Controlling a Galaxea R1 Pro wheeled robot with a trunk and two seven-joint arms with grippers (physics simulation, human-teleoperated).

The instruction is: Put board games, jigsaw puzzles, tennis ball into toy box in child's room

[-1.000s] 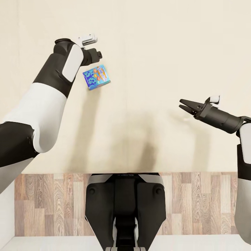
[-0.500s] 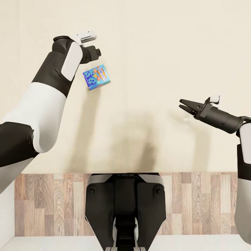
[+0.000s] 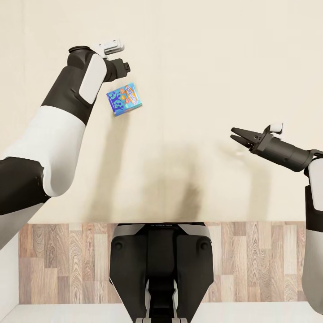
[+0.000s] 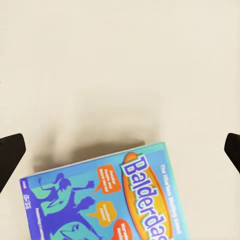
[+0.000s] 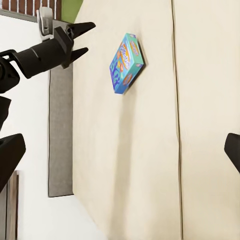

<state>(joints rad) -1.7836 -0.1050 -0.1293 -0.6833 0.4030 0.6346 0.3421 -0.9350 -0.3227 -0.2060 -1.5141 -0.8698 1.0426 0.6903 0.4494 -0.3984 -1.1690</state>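
While the left gripper (image 5: 80, 39) hangs spread just above it, a blue board game (image 3: 124, 99) reading "Balderdas" lies untouched on the beige bed (image 3: 202, 67); the right gripper (image 3: 237, 134), fingers parted, hovers well right.

Soft, even, bright light; the arms cast faint blurry shadows on the bed (image 3: 202, 67) toward six o'clock. Renders stay sharp, without glare.

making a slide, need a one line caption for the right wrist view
Left gripper, jaws open, hovers above a blue board game lying on the beige bed.
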